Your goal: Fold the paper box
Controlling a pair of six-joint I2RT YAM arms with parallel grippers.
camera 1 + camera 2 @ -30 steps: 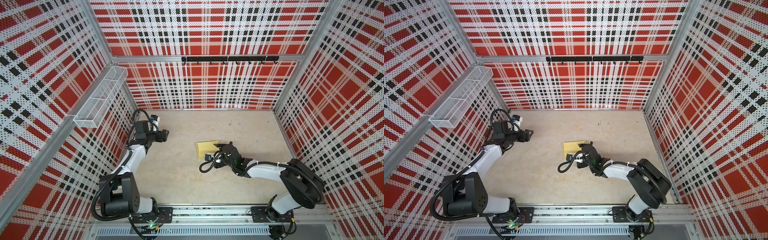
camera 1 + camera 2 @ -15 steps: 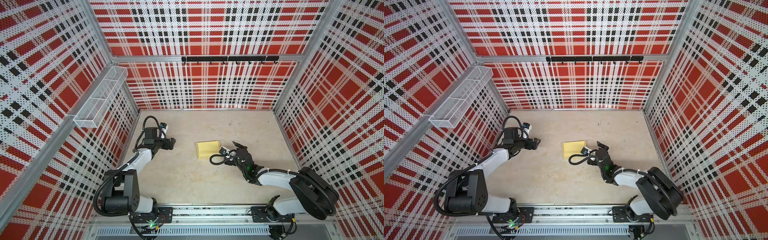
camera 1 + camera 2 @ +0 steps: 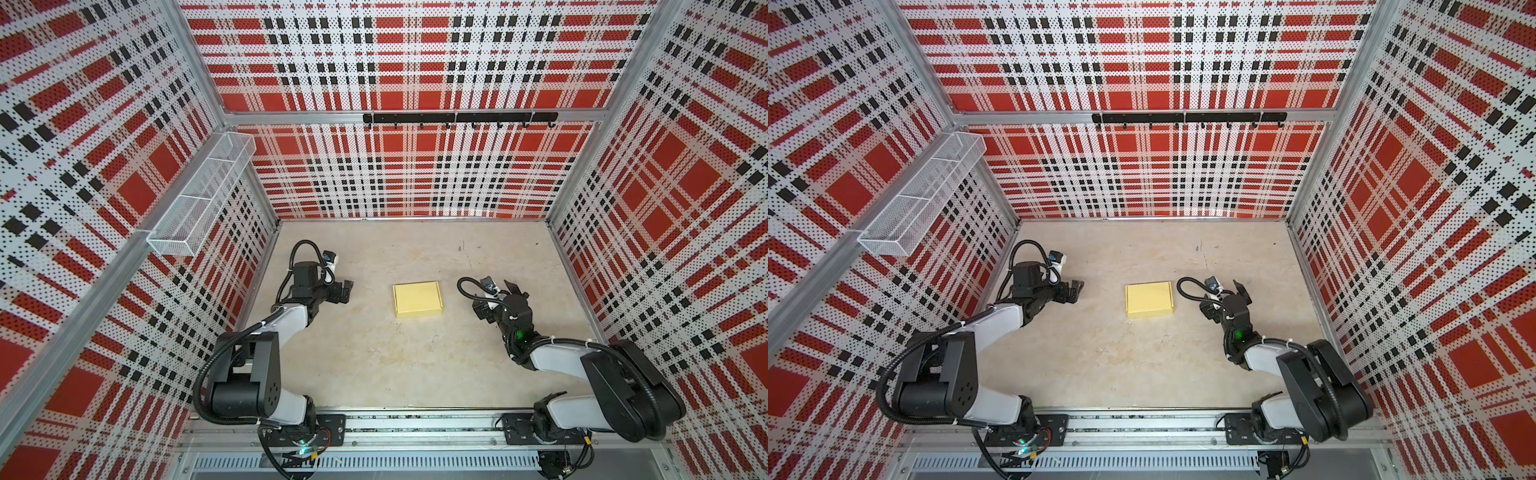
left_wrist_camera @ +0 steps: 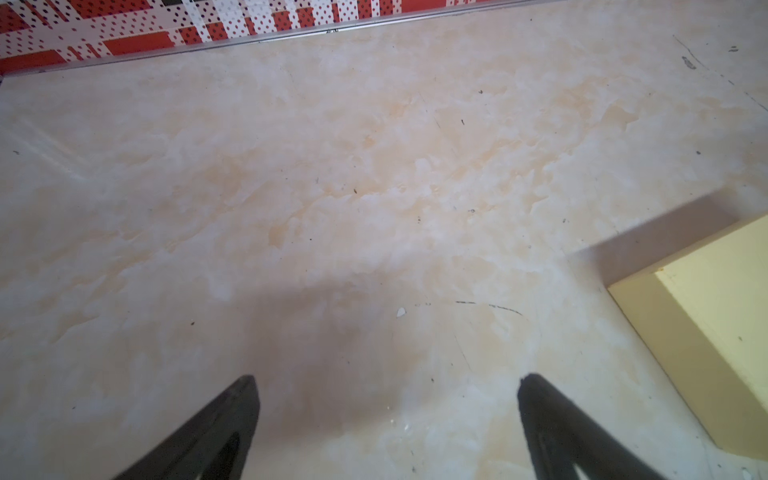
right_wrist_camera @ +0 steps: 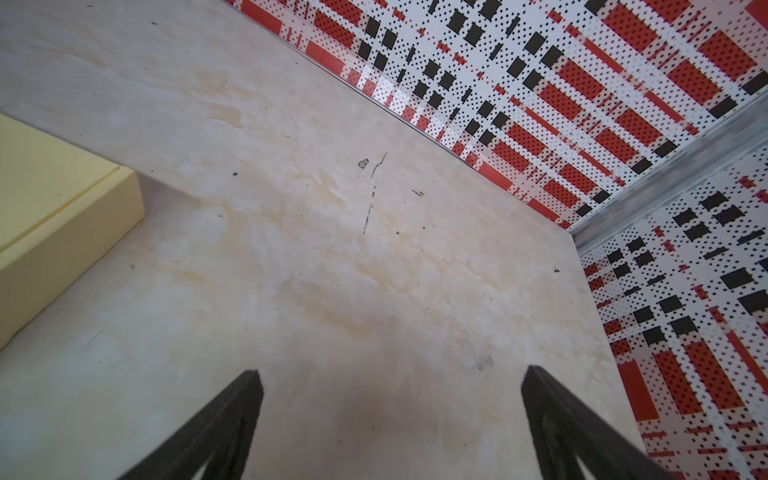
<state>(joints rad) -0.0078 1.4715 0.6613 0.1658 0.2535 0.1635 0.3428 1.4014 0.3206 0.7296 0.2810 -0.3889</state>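
Item: box (image 3: 417, 299), pale-yellow card, closed and shallow, lying mid-worktop (image 3: 374, 365), nothing touching it; left gripper (image 3: 347, 292) and right gripper (image 3: 516, 289) both spread wide and empty, flanking it well apart; folding looks done, so retract your arms without brushing the lid.

pale yellow paper box (image 3: 417, 298), red plaid walls (image 3: 399, 174)
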